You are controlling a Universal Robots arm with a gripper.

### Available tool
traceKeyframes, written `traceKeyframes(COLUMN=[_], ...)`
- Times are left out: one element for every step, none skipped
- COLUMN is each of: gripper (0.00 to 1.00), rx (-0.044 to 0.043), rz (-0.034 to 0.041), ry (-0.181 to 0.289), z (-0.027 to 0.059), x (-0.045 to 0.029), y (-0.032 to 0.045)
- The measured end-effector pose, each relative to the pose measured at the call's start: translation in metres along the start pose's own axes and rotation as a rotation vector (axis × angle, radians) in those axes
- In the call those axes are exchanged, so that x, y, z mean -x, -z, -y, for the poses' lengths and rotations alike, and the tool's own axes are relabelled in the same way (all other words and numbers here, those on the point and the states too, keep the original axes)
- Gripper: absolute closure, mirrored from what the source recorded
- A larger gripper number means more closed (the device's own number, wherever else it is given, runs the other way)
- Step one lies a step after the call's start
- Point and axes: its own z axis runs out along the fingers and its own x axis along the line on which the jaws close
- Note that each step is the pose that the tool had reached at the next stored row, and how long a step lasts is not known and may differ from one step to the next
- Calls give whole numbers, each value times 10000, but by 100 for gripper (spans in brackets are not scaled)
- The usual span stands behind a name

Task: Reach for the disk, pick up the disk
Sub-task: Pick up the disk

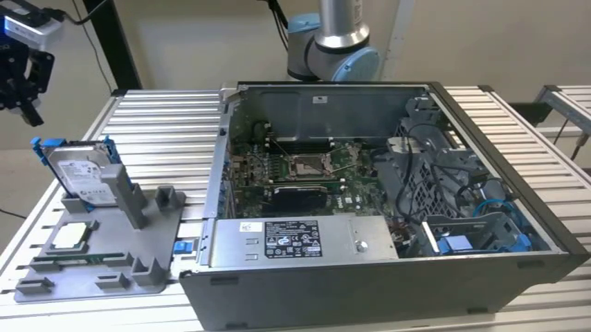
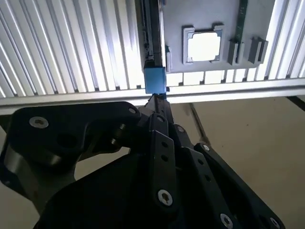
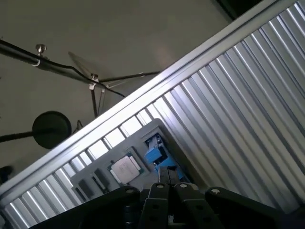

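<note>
On the slatted tabletop [image 1: 157, 117], left of the open computer case [image 1: 369, 290], a grey fixture [image 1: 111, 266] holds the disk [image 1: 85, 171] upright at its far end. The end effector [image 1: 30, 116] hangs well above it, clenched and empty. A good reach needs it released and a straight descent. The CPU chip [image 1: 72, 237] lies nearer, out of the way.

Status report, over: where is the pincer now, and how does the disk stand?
Pincer above disk, apart from it. Disk upright in grey holder, not gripped. Nothing between them.
</note>
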Motion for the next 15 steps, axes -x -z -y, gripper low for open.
traceKeyframes(gripper=[100,100,100,100,100,100,100,100,100,100,100,100,100,100,100], rx=[-25,-59,-98,-138,-184,-227,-272,-300,-309,-318,-324,-328,-333,-338,-343], rz=[11,29,51,73,99,122,148,161,166,169,170,170,171,171,173], ry=[162,333,496,646,805,957,1113,1283,1468,1648,1827,2007,2193,2372,2559], z=[0,0,0,0,0,0,0,1,1,1,0,0,0,0,0], x=[0,0,0,0,0,0,0,0,0,0,0,0,0,0,0], y=[0,0,-1,-1,-1,0,-1,0,-1,-1,-2,-1,-1,-1,-1])
